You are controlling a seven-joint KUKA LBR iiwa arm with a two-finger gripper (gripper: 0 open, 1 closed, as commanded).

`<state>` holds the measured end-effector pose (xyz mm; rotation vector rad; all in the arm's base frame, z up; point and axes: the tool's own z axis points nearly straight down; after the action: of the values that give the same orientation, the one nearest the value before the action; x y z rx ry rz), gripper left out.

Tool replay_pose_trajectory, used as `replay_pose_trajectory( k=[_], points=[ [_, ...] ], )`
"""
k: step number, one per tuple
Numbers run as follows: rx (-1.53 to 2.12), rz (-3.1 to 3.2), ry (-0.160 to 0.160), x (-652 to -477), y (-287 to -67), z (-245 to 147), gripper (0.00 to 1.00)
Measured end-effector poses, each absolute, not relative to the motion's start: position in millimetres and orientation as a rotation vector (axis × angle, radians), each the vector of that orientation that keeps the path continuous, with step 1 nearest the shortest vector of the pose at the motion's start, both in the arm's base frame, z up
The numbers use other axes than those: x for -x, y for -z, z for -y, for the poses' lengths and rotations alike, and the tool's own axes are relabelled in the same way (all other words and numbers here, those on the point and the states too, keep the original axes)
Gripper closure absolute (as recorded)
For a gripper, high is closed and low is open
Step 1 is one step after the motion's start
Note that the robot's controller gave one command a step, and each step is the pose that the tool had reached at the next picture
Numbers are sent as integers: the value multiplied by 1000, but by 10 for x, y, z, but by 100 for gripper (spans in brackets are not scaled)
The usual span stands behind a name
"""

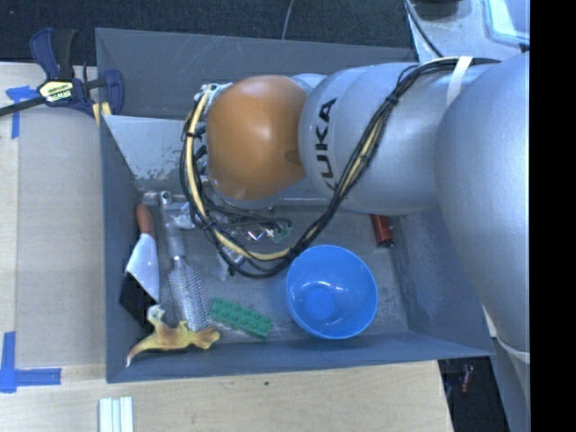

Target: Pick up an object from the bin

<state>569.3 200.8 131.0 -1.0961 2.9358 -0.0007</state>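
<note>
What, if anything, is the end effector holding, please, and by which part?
It cannot be told; the orange wrist cover and its cables block the spot beneath.

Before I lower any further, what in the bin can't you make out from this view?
- Middle of the bin: covered by the arm's orange cover and its cables; whatever lies beneath is unknown.
- Small red and dark thing on the right: its upper end runs under the arm, so its kind is unclear.
- Black thing by the left wall: partly under a white piece.
</note>
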Motion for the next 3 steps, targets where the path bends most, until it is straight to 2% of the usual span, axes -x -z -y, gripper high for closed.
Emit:
replay_pose_trajectory(
  k=[1, 2, 3],
  points=[
    [1537, -2727, 3, -5754, -880, -2004, 0],
    [1669, -2646, 2, -5873, -710, -2097, 100],
    [1668, -2646, 2, -5873, -711, -2097, 100]
  ],
)
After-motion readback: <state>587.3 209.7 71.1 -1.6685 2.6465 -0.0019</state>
